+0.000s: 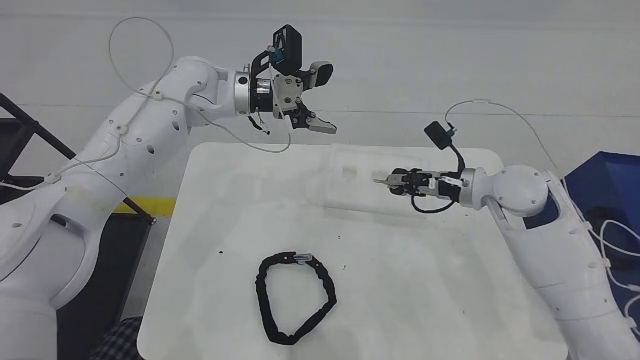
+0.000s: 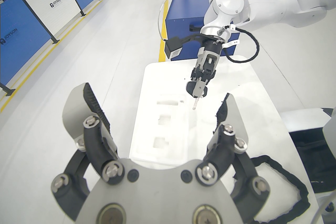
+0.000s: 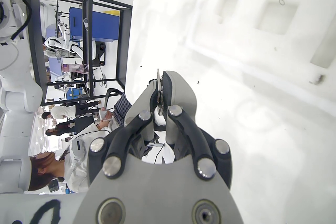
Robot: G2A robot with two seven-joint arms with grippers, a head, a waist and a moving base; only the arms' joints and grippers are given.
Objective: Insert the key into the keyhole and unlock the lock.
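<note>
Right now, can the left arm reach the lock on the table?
Probably yes. The left gripper is open and empty, and the lock lies uncovered on the table. The right gripper, shut on the key, stands off to the side, not between them.

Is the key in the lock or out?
Out. The right gripper is shut on the key above the table, apart from the lock lying nearer the front edge.
</note>
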